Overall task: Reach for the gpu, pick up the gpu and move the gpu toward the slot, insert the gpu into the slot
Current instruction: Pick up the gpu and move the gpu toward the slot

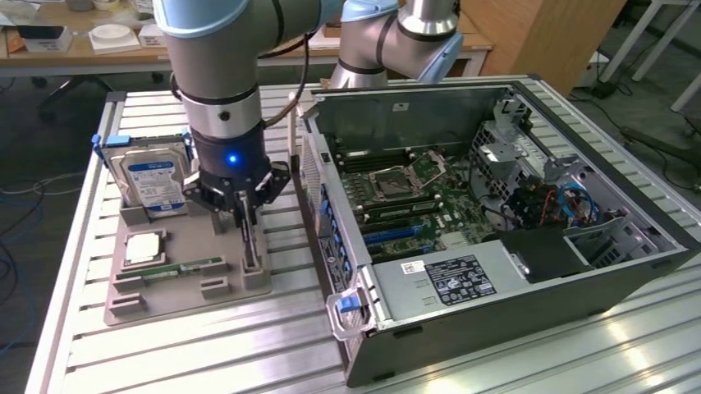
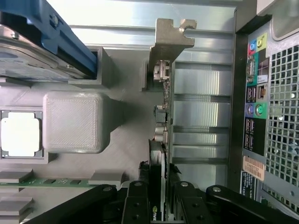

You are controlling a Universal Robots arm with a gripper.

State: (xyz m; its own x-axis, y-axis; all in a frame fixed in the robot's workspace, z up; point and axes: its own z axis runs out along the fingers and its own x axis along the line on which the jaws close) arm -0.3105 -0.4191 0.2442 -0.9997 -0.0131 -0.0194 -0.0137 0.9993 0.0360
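The gpu stands on its long edge in a holder at the right side of the grey parts tray. In the wrist view the gpu is seen edge-on, its pale metal bracket at the far end. My gripper reaches straight down onto it, and its black fingers are shut on the card from both sides. The gripper holds the end away from the bracket. The blue slot lies on the motherboard inside the open computer case, to the exterior view's right of the tray.
On the tray are also a blue-labelled hard drive, a CPU and a green memory stick. The case's rear panel with ports stands close beside the gpu. A slatted metal table carries everything.
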